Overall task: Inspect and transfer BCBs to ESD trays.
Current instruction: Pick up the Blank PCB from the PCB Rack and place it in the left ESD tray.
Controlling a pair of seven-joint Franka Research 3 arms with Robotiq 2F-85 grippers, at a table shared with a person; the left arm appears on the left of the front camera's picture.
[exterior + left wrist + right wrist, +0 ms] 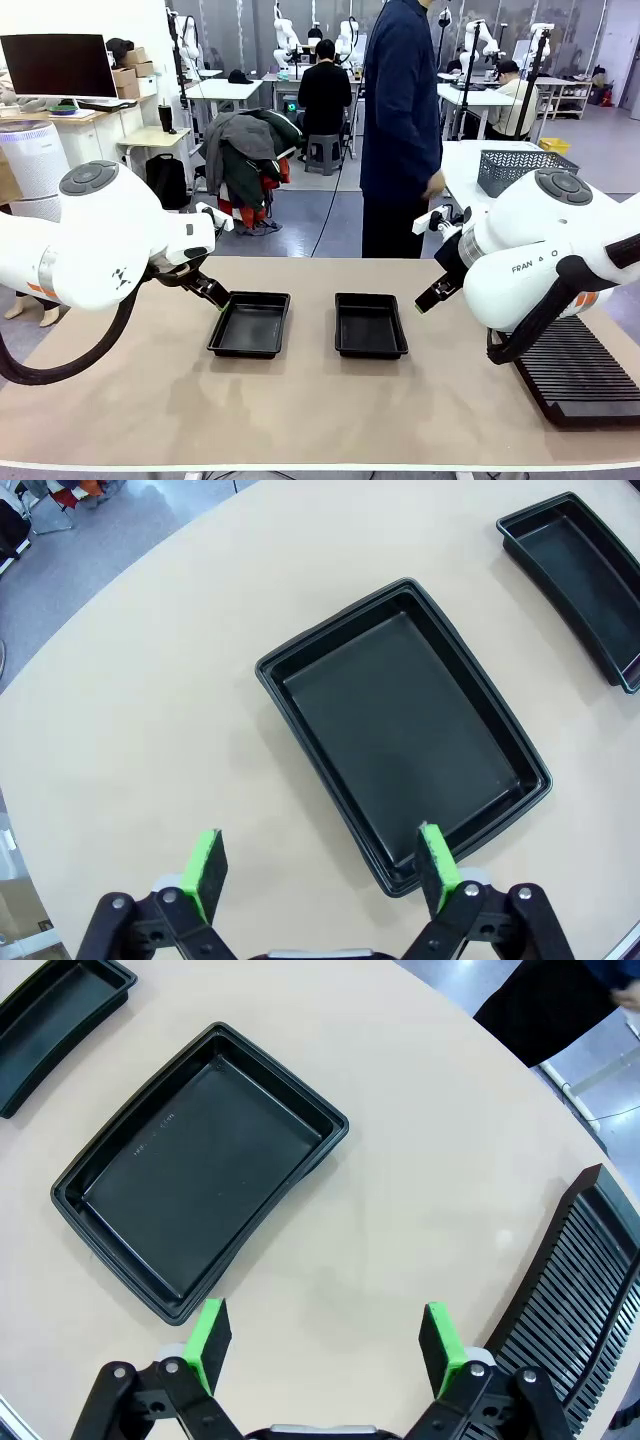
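Two black ESD trays lie side by side on the tan table, the left tray (250, 323) and the right tray (370, 325), both with bare floors. My left gripper (216, 292) hovers just left of the left tray (400, 730), jaws open with nothing between them (322, 868). My right gripper (428, 298) hangs to the right of the right tray (200, 1165), also open and holding nothing (325, 1340). The BCBs are out of view.
A long black ribbed rack (575, 370) lies at the table's right front, close under my right arm (580, 1300). A person in a dark coat (400, 120) stands at the far edge. A grey mesh basket (520, 168) sits on a table behind.
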